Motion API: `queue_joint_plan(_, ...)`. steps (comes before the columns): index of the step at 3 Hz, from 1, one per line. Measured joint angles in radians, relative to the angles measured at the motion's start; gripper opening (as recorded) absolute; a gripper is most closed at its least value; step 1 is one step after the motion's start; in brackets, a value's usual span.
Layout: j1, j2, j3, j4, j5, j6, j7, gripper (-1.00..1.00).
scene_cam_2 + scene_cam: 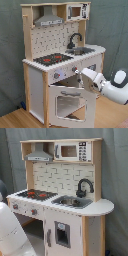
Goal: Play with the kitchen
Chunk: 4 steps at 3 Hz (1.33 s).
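One kitchen, one open oven door.

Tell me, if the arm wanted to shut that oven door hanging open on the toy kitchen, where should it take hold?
Probably at the free edge of the oven door, which is swung outward in the second exterior view, hinged at the side. That free edge swings sideways, so pushing it from the outer face towards the oven suits best.

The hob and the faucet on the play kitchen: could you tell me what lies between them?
The sink lies between the hob and the faucet, set in the countertop, as the first exterior view shows.
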Motion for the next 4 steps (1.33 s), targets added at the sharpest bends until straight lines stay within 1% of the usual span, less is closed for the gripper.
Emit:
queue_joint_plan(1,-0.047,-0.036,0.066,0.002,0.012,0.009,0.084,1.00)
queue_joint_plan(2,-0.092,-0.067,0.126,0.012,0.026,0.016,0.149,1.00)
queue_joint_plan(4,-0.196,-0.139,0.230,0.076,0.068,0.063,0.244,1.00)
